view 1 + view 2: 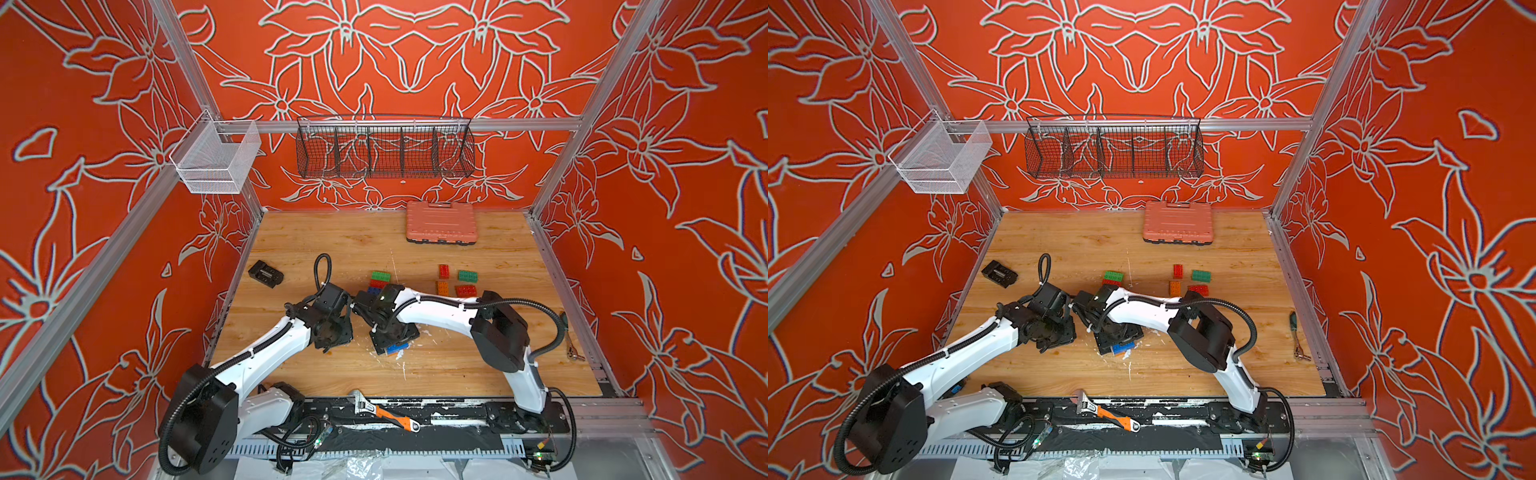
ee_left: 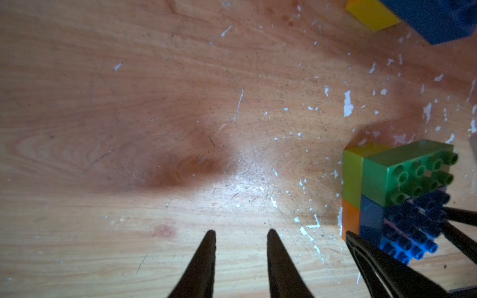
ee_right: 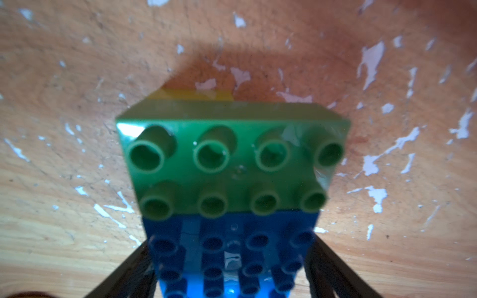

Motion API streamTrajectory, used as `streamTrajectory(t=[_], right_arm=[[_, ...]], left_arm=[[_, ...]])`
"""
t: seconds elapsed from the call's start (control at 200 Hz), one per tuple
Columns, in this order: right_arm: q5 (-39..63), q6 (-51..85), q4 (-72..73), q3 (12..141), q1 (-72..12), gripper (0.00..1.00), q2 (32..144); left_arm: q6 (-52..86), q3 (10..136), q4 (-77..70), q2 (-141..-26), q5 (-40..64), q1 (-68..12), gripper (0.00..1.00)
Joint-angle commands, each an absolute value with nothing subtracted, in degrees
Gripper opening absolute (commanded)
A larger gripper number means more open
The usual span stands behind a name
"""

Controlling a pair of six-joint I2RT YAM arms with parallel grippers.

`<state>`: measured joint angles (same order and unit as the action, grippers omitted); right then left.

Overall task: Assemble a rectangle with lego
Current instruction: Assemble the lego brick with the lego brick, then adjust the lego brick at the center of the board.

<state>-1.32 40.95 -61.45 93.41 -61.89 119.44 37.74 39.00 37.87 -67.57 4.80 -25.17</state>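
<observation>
Orange walls with pale flower outlines enclose a scuffed wooden desk (image 1: 332,245). Near its left edge lies a small black block (image 1: 266,273). Next comes the left tool (image 2: 241,232), released: in the left wrist view its two fingers stand apart over bare wood with nothing between them.

Just beside it, the right tool (image 3: 231,242) straddles a lego stack (image 1: 397,350) standing on the desk. A green brick (image 3: 232,160) and blue bricks (image 3: 232,252) are on top, with a lime brick (image 2: 352,178), an orange brick (image 2: 350,219) and a yellow brick (image 3: 191,94) beneath. Its fingers flank the blue bricks; whether they press or have let go I cannot tell.

Behind the tools sits a green, red and blue cluster (image 1: 379,282), partly hidden by the right arm. Farther right lie a loose red brick (image 1: 444,271), a loose orange brick (image 1: 442,287), a dark green brick (image 1: 467,276) and a second red brick (image 1: 466,290). A salmon-pink ribbed case (image 1: 441,227) rests at the back; any lettering on it is too small to read.
</observation>
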Motion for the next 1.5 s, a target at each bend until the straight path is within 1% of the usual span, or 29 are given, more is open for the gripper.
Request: streamTrajectory(t=[0.0, 0.09, 0.17, 0.235, 0.33, 0.405, 0.55, 0.676, 0.956, 1.496], right_arm=[[-4.1, 40.1, -61.3, 93.4, -62.6, 0.86, 112.9], [-5.1, 38.8, -61.3, 92.4, -62.0, 0.85, 109.3], [-4.6, 37.0, -61.3, 90.0, -60.6, 0.81, 105.5], [-3.1, 35.3, -58.2, 87.2, -58.5, 0.76, 102.6], [1.2, 32.5, -53.3, 82.5, -53.8, 0.68, 98.0], [4.8, 30.5, -50.4, 80.6, -50.5, 0.66, 95.7], [6.0, 26.5, -48.7, 79.8, -47.6, 0.65, 95.1], [7.3, 25.3, -45.4, 76.4, -44.0, 0.64, 94.2], [7.5, 22.3, -43.3, 74.0, -37.2, 0.65, 93.2], [7.3, 20.7, -41.8, 73.5, -35.5, 0.64, 95.9]], left_arm=[[38.6, 39.6, 38.1, -70.0, 7.3, -25.2, 0.33], [39.1, 40.2, 36.4, -72.8, 10.5, -25.2, 0.30], [39.5, 40.6, 33.8, -75.9, 13.3, -25.4, 0.22], [40.0, 41.3, 32.2, -79.0, 15.3, -25.8, 0.16], [40.7, 43.2, 30.8, -83.6, 16.8, -27.7, 0.13], [42.0, 44.6, 29.5, -86.5, 17.7, -29.2, 0.12], [43.9, 46.9, 28.6, -90.6, 17.5, -30.6, 0.12], [44.1, 50.1, 28.9, -94.0, 17.6, -30.6, 0.12], [43.3, 55.0, 31.8, -97.4, 16.1, -30.6, 0.13], [41.7, 58.3, 32.9, -100.9, 15.7, -30.6, 0.17]])
